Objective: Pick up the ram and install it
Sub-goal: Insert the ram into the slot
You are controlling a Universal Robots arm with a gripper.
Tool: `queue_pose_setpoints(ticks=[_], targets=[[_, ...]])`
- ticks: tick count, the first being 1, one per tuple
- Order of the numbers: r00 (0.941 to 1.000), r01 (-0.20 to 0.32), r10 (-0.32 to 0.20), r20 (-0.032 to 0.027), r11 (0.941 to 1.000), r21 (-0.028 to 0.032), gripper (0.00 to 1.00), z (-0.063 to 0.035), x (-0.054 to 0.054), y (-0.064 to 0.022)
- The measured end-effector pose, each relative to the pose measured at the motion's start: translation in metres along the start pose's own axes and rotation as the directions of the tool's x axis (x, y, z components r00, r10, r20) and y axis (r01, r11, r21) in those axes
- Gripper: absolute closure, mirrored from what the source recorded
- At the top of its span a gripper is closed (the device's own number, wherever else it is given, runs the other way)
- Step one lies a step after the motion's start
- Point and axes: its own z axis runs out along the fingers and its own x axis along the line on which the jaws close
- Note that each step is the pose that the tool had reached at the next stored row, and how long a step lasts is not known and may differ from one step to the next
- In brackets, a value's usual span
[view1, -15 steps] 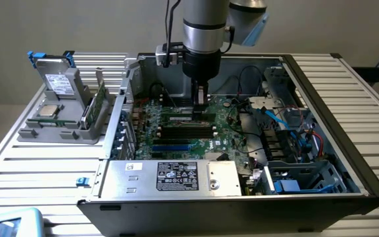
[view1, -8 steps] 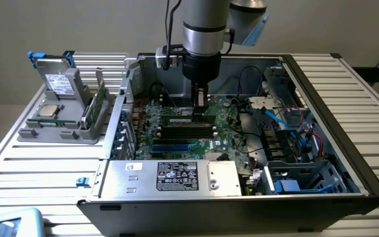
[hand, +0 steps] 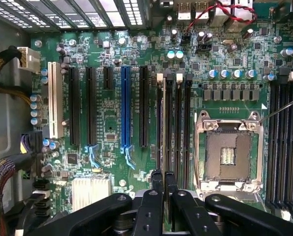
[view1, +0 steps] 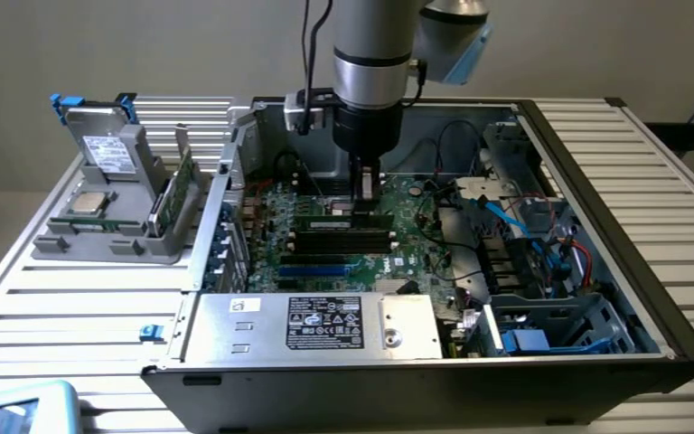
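My gripper (view1: 369,210) reaches straight down into the open computer case (view1: 613,271), over the motherboard. It is shut on the ram (view1: 323,210), a thin green stick lying level just above the black memory slots (view1: 341,240). In the wrist view the two black fingers (hand: 157,186) pinch the ram (hand: 164,123), which I see edge-on as a pale thin line. It runs along one of the memory slots (hand: 178,128) beside the empty processor socket (hand: 230,147). Whether the stick is seated in the slot I cannot tell.
A grey holder (view1: 51,242) at the exterior view's left carries a square silver processor chip (view1: 86,201), a boxy grey drive (view1: 112,149) and another green board (view1: 176,194). The power supply (view1: 323,321) fills the case's near side. Cables and blue drive bays (view1: 540,262) crowd the exterior view's right.
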Motion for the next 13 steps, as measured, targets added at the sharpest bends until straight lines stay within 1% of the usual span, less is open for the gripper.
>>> queue_pose_setpoints(ticks=[4, 8, 13], targets=[[0.9998, 0.018, -0.018, -0.0052, 0.9998, 0.0013, 0.87, 0.0013, -0.0002, -0.0001], [0.9998, 0.020, -0.020, -0.0055, 0.9998, 0.0015, 0.87, 0.0015, -0.0002, 0.0000], [0.9998, 0.020, -0.020, -0.0055, 0.9998, 0.0015, 0.87, 0.0080, -0.0006, -0.0001]])
